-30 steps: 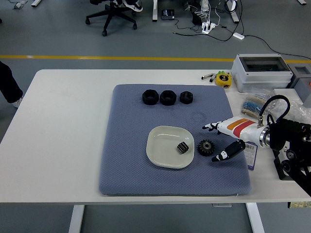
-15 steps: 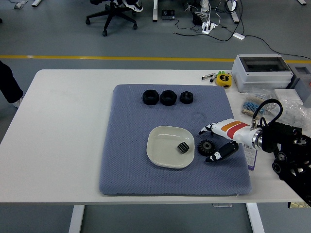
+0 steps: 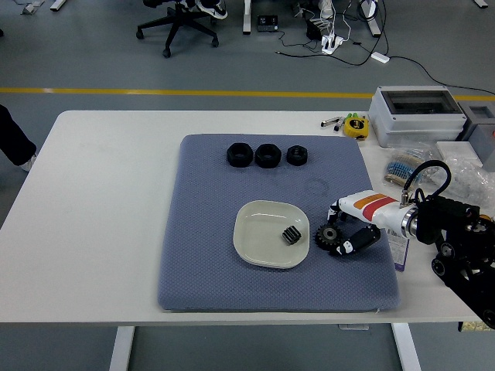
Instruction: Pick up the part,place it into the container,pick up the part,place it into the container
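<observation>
White table (image 3: 108, 201) under a blue-grey mat (image 3: 209, 286), office floor beyond. Head view: the right hand (image 3: 346, 226) reaches in from the right, fingers curling around the black gear (image 3: 328, 236) lying on the mat just right of the white dish (image 3: 259, 247). One small black part (image 3: 291, 235) sits inside that dish. Three black nuts (image 3: 267, 154) line the mat's far side.
</observation>
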Controlling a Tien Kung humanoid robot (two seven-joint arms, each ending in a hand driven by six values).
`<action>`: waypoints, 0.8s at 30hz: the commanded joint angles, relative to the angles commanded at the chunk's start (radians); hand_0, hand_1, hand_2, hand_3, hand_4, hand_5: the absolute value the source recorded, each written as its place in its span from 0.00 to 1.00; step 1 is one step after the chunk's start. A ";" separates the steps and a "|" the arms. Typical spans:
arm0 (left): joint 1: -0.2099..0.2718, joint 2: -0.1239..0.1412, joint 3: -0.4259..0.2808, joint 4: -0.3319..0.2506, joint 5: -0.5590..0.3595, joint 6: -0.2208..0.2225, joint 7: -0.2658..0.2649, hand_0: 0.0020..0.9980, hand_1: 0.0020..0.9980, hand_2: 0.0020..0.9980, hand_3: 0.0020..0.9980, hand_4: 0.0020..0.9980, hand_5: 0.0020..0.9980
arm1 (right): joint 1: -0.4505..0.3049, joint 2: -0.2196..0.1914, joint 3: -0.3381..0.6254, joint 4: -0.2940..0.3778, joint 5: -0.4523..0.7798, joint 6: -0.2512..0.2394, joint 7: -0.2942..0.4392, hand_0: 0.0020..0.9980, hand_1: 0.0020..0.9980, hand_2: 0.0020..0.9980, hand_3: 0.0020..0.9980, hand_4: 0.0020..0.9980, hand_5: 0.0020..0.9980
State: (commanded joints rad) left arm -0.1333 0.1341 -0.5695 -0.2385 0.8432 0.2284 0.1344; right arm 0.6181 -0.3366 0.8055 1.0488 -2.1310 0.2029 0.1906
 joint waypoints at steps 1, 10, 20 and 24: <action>0.000 0.000 0.000 0.000 0.001 0.000 0.000 0.68 0.65 0.65 0.55 0.62 0.58 | 0.000 0.001 0.000 -0.001 0.001 0.000 0.000 0.39 0.46 0.50 0.51 0.83 0.35; -0.002 -0.001 0.000 0.000 0.001 0.000 0.000 0.68 0.65 0.65 0.55 0.62 0.58 | 0.000 0.005 -0.006 -0.006 0.023 -0.013 0.003 0.29 0.39 0.45 0.48 0.73 0.31; -0.001 -0.002 -0.001 0.000 0.000 -0.001 0.000 0.68 0.66 0.65 0.55 0.62 0.58 | -0.001 0.002 -0.004 -0.004 0.059 -0.032 -0.005 0.16 0.26 0.35 0.41 0.41 0.18; -0.001 -0.001 -0.001 0.000 0.001 -0.002 0.000 0.68 0.66 0.65 0.55 0.62 0.58 | -0.003 0.000 0.004 -0.003 0.068 -0.040 -0.009 0.08 0.19 0.31 0.36 0.50 0.14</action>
State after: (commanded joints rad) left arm -0.1340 0.1329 -0.5702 -0.2388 0.8443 0.2268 0.1342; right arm 0.6154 -0.3363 0.8094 1.0456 -2.0634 0.1625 0.1813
